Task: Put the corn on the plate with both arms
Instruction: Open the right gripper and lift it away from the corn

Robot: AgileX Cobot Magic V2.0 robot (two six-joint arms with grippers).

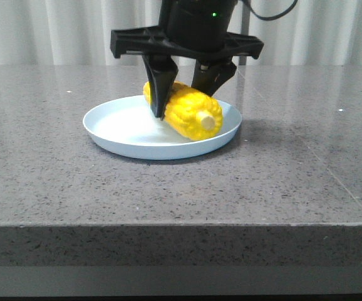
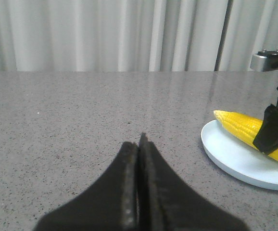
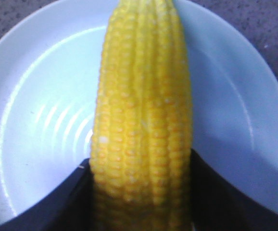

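Note:
The yellow corn (image 1: 190, 113) lies on the pale blue plate (image 1: 106, 135), stub end toward the camera. My right gripper (image 1: 182, 100) comes down from above with a dark finger on each side of the cob. In the right wrist view the corn (image 3: 144, 96) fills the gap between the fingers (image 3: 71, 202), which press against both its sides over the plate (image 3: 43, 120). My left gripper (image 2: 140, 139) is shut and empty, low over bare table beside the plate (image 2: 235, 159). It sees the corn (image 2: 240, 126) from the side. The left gripper is out of the front view.
The grey speckled table (image 1: 281, 175) extends on all sides of the plate, and its front edge (image 1: 181, 226) runs across the front view. White curtains (image 1: 56, 31) hang behind the table.

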